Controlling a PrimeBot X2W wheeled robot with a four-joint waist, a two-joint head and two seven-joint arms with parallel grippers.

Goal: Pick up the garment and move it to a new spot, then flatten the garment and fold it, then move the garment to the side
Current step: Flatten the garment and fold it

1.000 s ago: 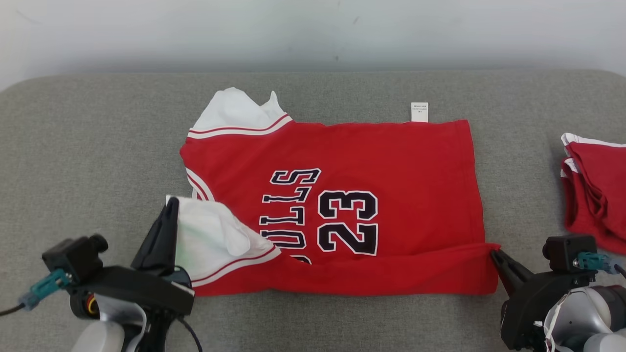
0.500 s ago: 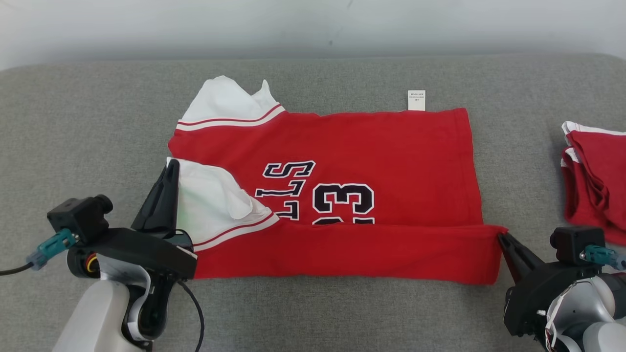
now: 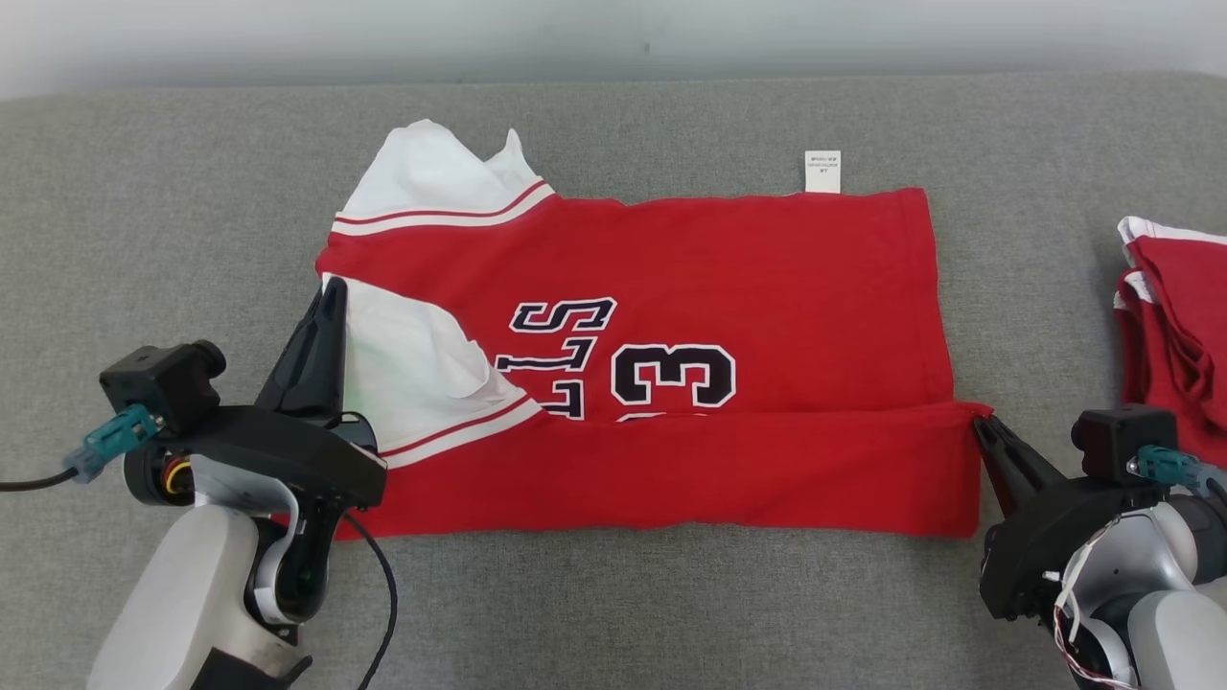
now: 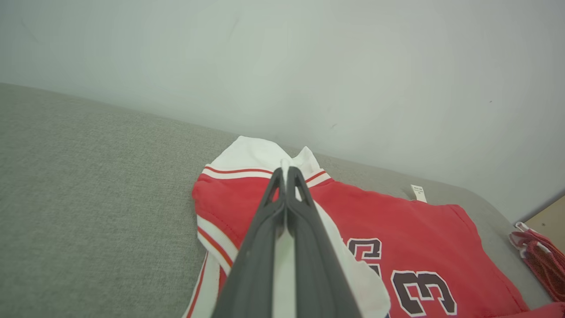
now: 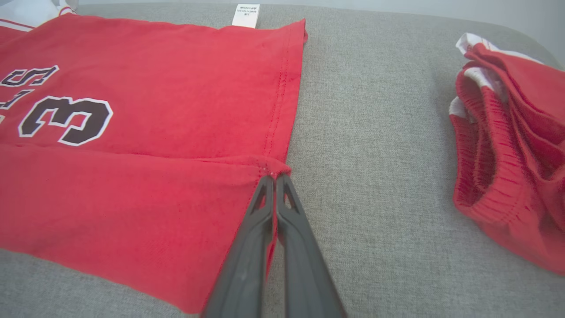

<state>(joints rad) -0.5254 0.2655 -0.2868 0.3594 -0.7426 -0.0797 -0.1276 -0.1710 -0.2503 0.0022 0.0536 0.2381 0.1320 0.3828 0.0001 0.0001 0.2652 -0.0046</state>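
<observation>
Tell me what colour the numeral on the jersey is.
Black with a white outline, on the red jersey; the right wrist view shows the numeral best.

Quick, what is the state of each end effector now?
Left end effector: closed on the jersey, at its white part.
Right end effector: closed on the jersey's folded red corner.

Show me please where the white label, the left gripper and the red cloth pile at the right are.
white label (image 3: 822, 172): head view, middle of the tag.
left gripper (image 4: 286, 171): left wrist view, midway between its closed fingertips.
red cloth pile (image 5: 483, 168): right wrist view, on its ribbed band.
</observation>
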